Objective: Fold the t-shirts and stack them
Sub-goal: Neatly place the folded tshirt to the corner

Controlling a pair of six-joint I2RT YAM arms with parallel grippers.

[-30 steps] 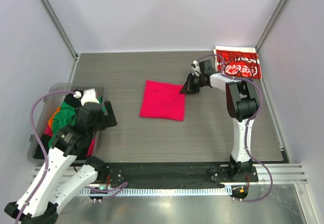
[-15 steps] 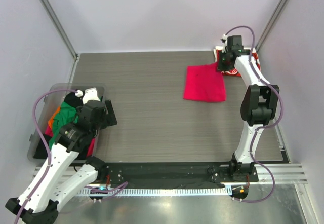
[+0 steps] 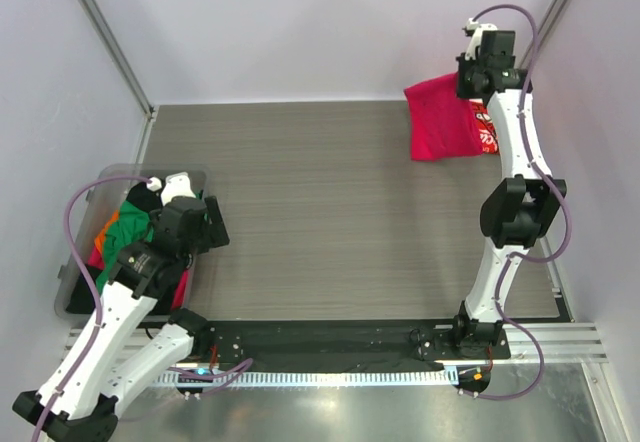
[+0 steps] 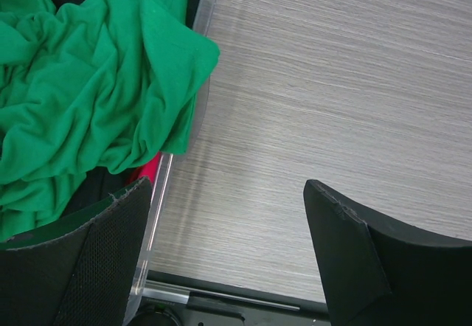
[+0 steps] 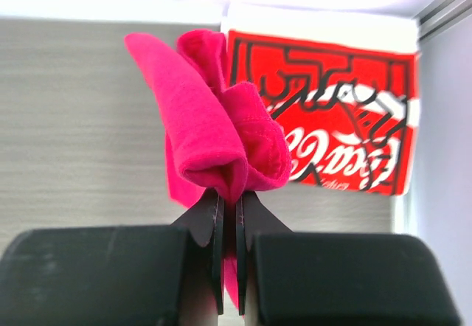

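My right gripper (image 3: 470,84) is shut on the folded crimson-pink t-shirt (image 3: 439,117) and holds it in the air at the far right corner. In the right wrist view the gripper (image 5: 229,197) pinches a bunched fold of this tee (image 5: 214,138). Under and behind it lies the folded red Coca-Cola t-shirt (image 5: 332,119), mostly hidden in the top view (image 3: 488,134). My left gripper (image 4: 228,215) is open and empty at the bin's right edge, next to the green t-shirt (image 4: 81,97). The green tee also shows in the top view (image 3: 128,230), with black and orange cloth.
A clear plastic bin (image 3: 80,212) at the left holds the unfolded shirts. Its rim (image 4: 177,193) runs between my left fingers. White walls with metal posts close the back and sides. A black rail (image 3: 330,337) runs along the near edge.
My right gripper has lifted the crimson-pink tee off the table and carried it right and back, from the middle to above the Coca-Cola tee. The left arm has barely moved.
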